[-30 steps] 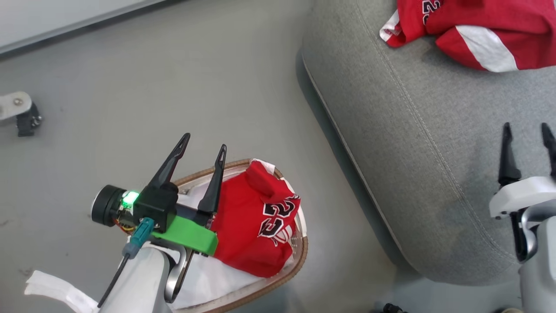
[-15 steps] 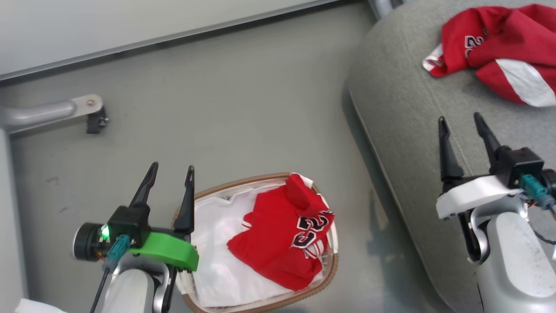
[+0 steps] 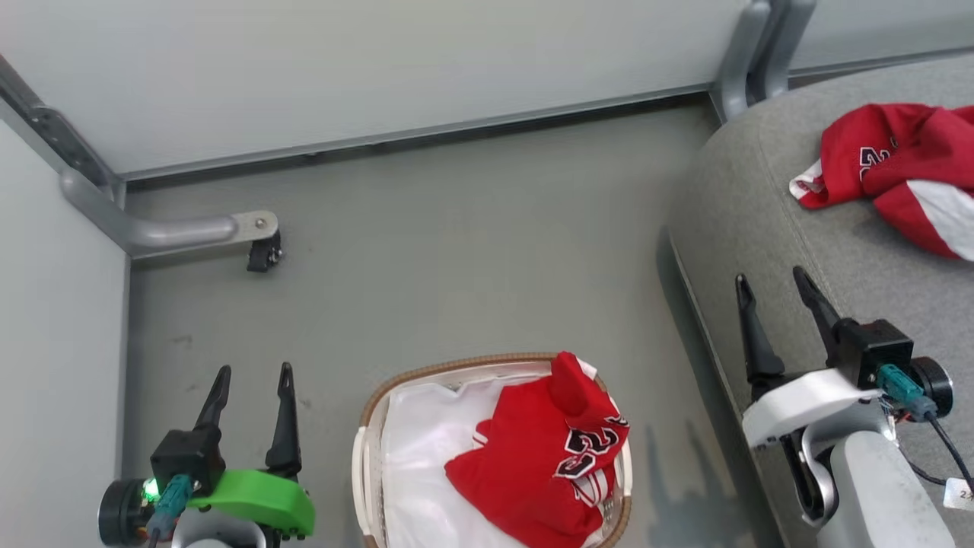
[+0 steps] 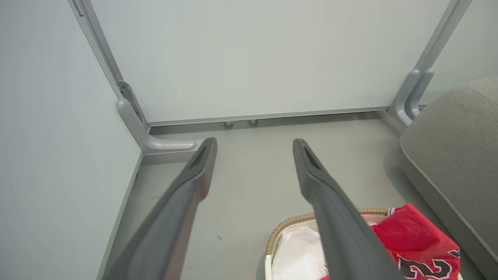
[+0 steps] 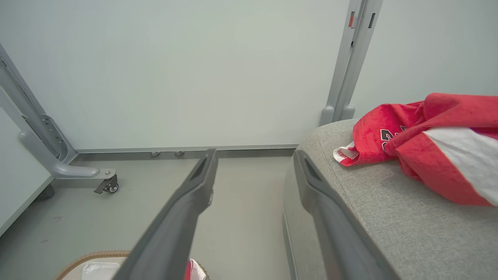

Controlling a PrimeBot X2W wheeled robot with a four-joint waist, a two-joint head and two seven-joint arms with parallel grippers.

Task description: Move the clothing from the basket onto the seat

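Head view: we see the left end effector (image 3: 255, 367) at 7 o'clock of the frame, its two dark fingers spread apart and empty above the grey floor (image 3: 456, 251). The basket (image 3: 426, 371) sits at 6 o'clock, near it, and carries a red garment (image 3: 533, 449) numbered 23 on top of a white sheet (image 3: 418, 457). At 3 o'clock the seat (image 3: 761, 213) bears a second red garment (image 3: 883, 152), well apart from the basket. The right end effector (image 3: 769, 274) hangs at 4 o'clock over the seat's near edge, fingers apart and empty.

Left wrist view: we look along the left end effector (image 4: 253, 140), fingers parted, toward a pale wall (image 4: 253, 58). The basket (image 4: 288, 221) and red garment (image 4: 412, 237) lie at 5 o'clock, the seat (image 4: 451, 128) at 3 o'clock.

Right wrist view: we find the right end effector (image 5: 255, 151) parted too, one finger crossing the seat (image 5: 369, 202). The second red garment (image 5: 428, 132) lies on it at 2 o'clock, and the basket (image 5: 89, 256) shows its rim at 7 o'clock.
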